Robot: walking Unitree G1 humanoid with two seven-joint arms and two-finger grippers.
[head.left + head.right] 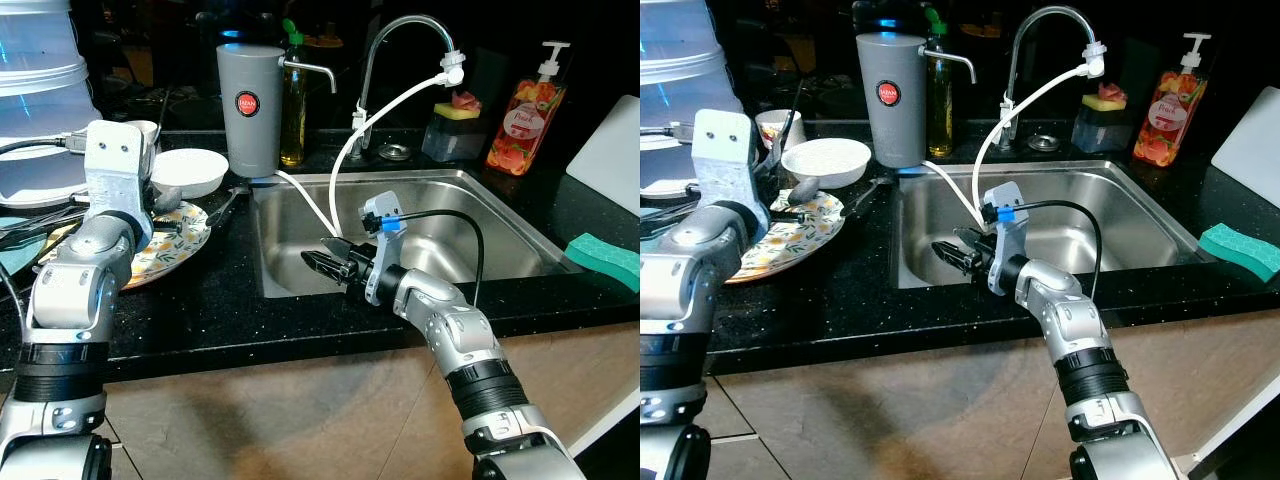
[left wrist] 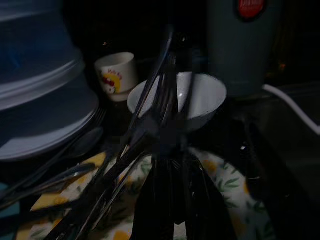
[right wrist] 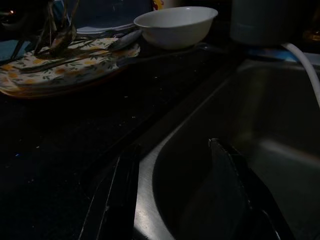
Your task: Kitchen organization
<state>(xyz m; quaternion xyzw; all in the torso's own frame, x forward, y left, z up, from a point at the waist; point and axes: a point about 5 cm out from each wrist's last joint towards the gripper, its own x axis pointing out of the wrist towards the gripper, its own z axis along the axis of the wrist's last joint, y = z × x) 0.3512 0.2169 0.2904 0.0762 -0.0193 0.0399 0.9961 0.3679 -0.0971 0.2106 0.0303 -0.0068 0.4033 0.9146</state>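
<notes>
A floral plate lies on the black counter left of the sink, with loose cutlery across it. My left gripper hangs just above that plate, shut on a bundle of cutlery that stands up between its fingers. A white bowl sits behind the plate, and a small printed cup stands further back. My right gripper is open and holds nothing. It hovers over the front left corner of the steel sink, its fingers pointing toward the counter.
A grey canister and an oil bottle stand behind the sink's left corner. A white hose hangs from the faucet into the basin. Soap dispenser and green sponge are at right; stacked white containers at far left.
</notes>
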